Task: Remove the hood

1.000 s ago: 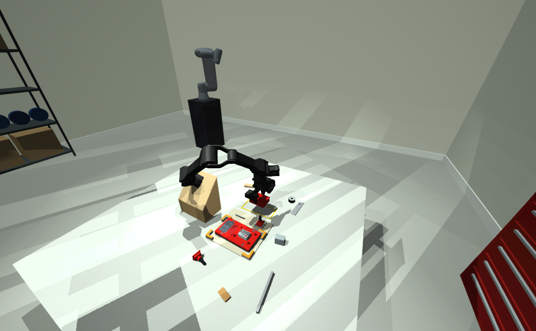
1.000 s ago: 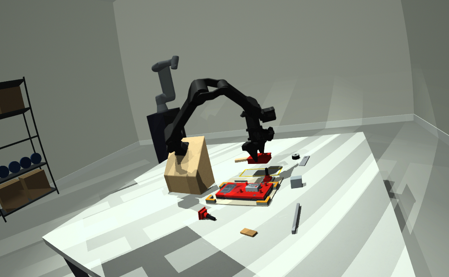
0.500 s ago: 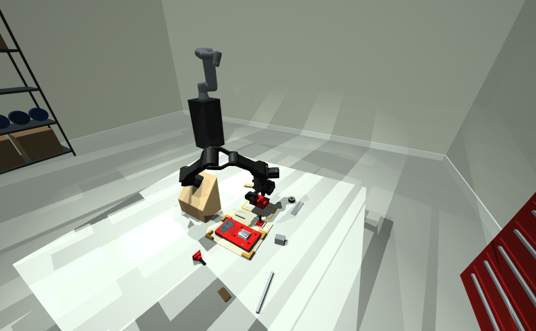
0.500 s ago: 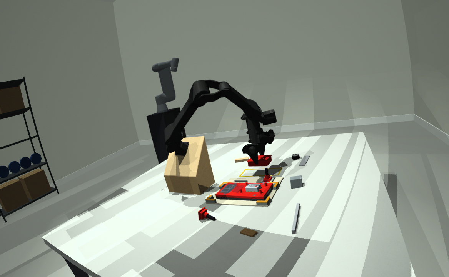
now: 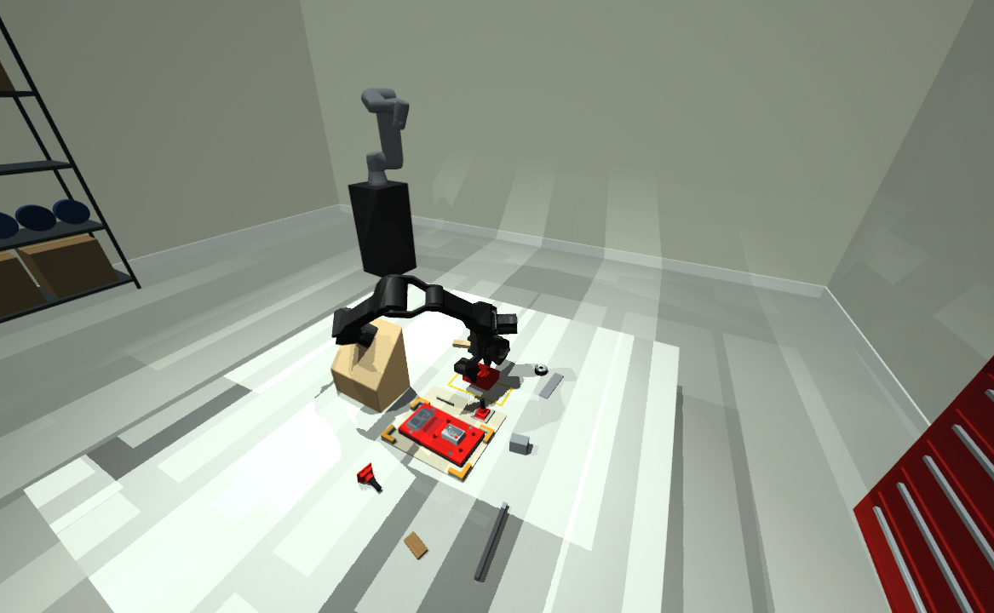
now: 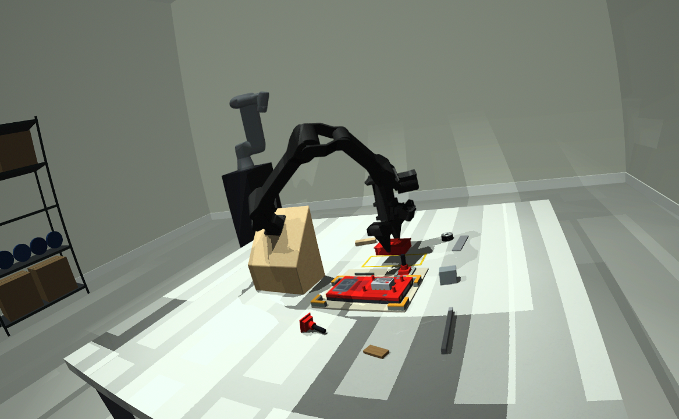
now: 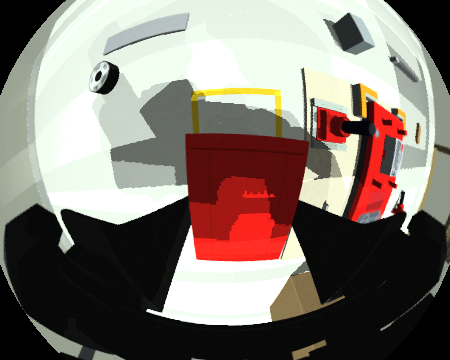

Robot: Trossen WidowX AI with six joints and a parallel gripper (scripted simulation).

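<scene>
- A black robot arm is reaching over a white table (image 6: 487,333), and its gripper (image 6: 386,244) is clenching a red hood (image 6: 394,245) from the toy car.
- The hood is hanging in the air, off the toy car (image 6: 370,287), so the removal part of the job looks done.
- In the wrist view, the hood (image 7: 245,196) is filling the middle of the picture between the two dark jaws, with the yellow marked area (image 7: 236,95) showing just beyond its far edge.
- From the side, the hood is hovering near the far edge of the marked area (image 6: 393,260), above the table rather than resting on it.
- What appears to be remaining: bringing the hood over the outline, lowering it inside, opening the jaws and backing away until nothing is touching.
- The toy car is lying flat on a pale base board (image 6: 378,307) with orange corner brackets; a small grey block is sitting in its opened top.
- A tan cardboard box (image 6: 285,258) is standing beside the car, with the arm's base on top of it; its contents are not showing.
- A black shelf rack (image 6: 45,171) by the wall is holding brown boxes and dark blue bowls.
</scene>
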